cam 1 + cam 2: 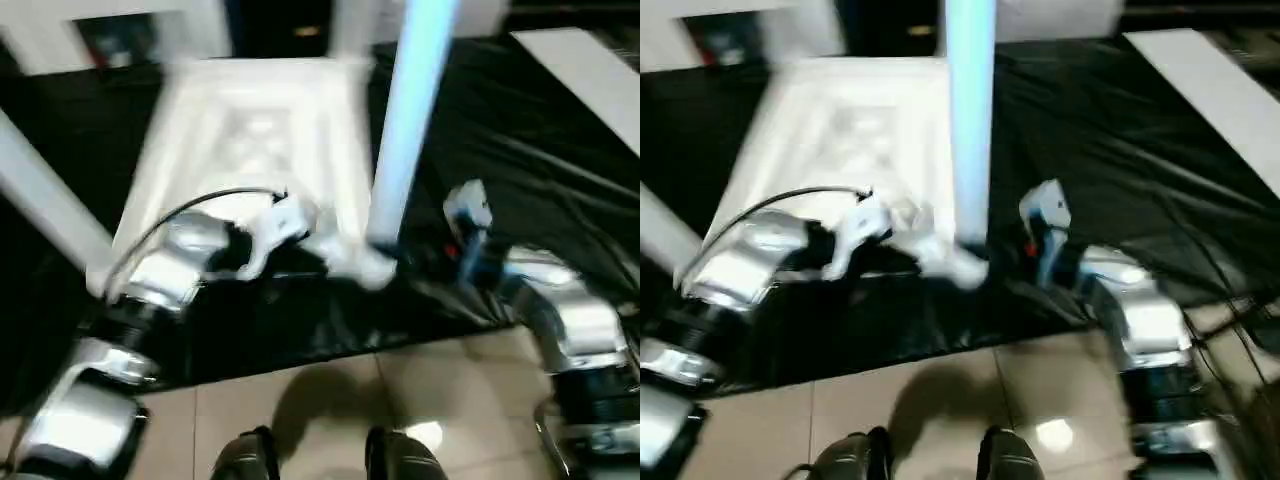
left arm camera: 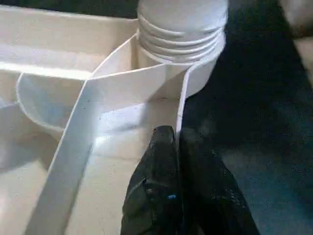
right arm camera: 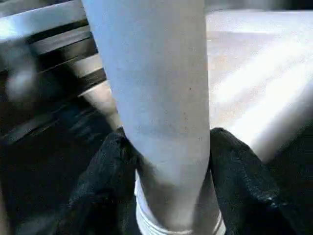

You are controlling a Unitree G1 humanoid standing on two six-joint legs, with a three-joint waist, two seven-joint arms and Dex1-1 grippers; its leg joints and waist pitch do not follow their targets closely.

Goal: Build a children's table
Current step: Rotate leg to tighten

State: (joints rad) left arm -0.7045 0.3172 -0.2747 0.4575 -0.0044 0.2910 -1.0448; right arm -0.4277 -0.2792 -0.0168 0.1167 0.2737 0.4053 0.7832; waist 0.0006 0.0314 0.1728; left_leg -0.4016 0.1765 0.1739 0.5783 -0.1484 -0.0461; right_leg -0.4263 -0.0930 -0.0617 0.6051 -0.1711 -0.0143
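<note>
In the left eye view the table top [image 1: 255, 130] lies upside down on the black desk [image 1: 520, 150], ribs up. One leg [image 1: 405, 120] stands upright in the near corner socket [image 1: 372, 268] on the robot's right side. Another leg [image 1: 45, 200] rises at the left corner, and at the far edge more white posts show, but the view is blurred and I cannot say if they are legs. A white panel [image 1: 590, 75] lies far right on the desk.

The right eye view gives the same scene. The left claw [image 1: 940, 252] reaches to the near rim of the top, just beside the socket. The right claw [image 1: 985, 245] comes to the low part of the upright leg from the right side.

In the left wrist view the left claw is closed on the thin rim wall [image 2: 180, 110] of the top, one finger on each side, and so it holds the top in place. The threaded end of the leg [image 2: 181, 29] sits in the socket, with some rings of thread above the socket edge.

In the right wrist view the right claw holds the leg at its base, a black finger [image 3: 105, 171] touching each side.

I judge that this leg is not fully screwed in; it needs more turns, and perhaps other legs remain.
</note>
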